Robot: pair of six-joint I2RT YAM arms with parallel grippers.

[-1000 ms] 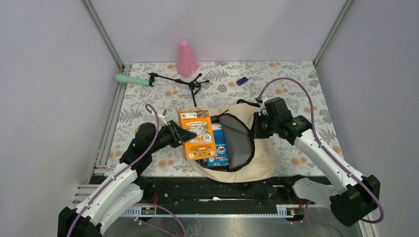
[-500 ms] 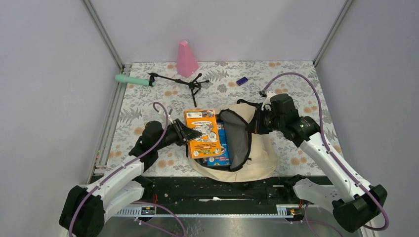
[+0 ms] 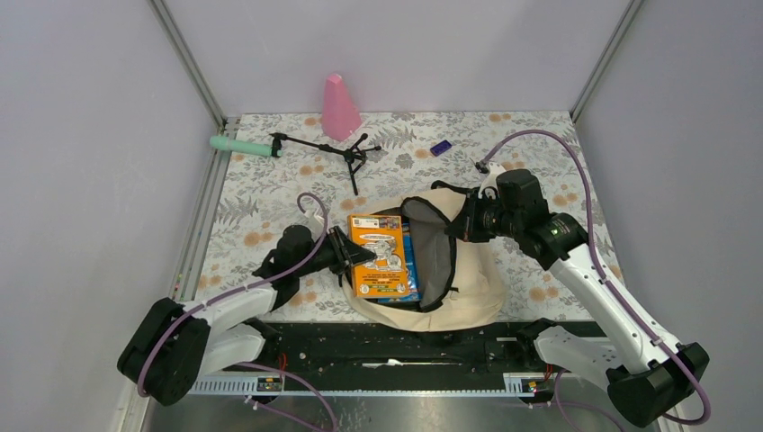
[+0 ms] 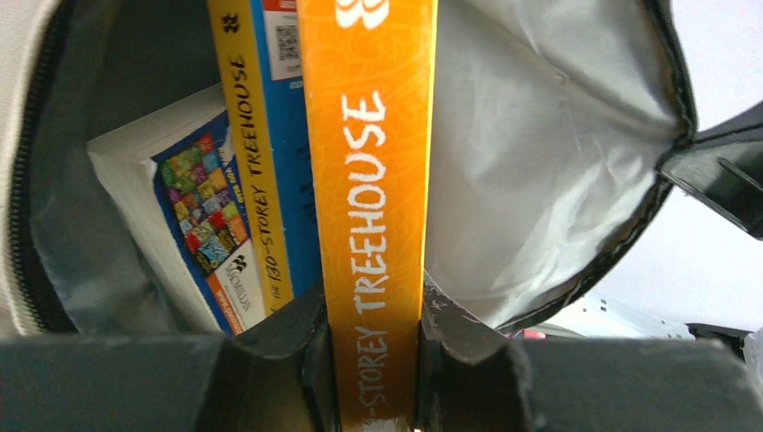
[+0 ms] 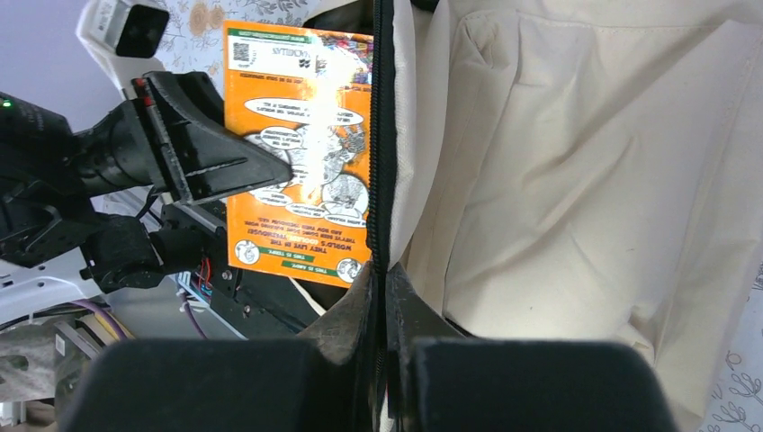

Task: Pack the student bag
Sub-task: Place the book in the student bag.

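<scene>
**Top view.** One bag (image 3: 477,292) lies open between my two grippers, its mouth facing my left gripper (image 3: 358,256). That gripper pinches one orange book (image 3: 382,256), which lies in the bag's mouth just ahead of the fingers. One blue book (image 3: 412,270) lies under it, showing as a strip on the side away from the gripper. My right gripper (image 3: 467,225) is clamped on the edge of the raised flap (image 3: 436,252). Well beyond both grippers, on the table (image 3: 540,144), are one pink cone (image 3: 340,108), one black tripod (image 3: 346,153) with a green handle, and one small purple block (image 3: 440,148).

**Left wrist.** My two fingers (image 4: 292,337) squeeze the orange book by its spine, and it runs straight ahead into the bag. The blue book, with a yellow spine, sits just left of it and touches it. Another book lies left of the blue one. That makes three books in all. There is pale lining (image 4: 540,162) on the right and dark lining on the left.

**Right wrist.** My fingers are pressed together on the black zip edge (image 5: 381,135). Cream fabric lies to its right. To its left is the orange book, with a left-gripper finger across its cover.
</scene>
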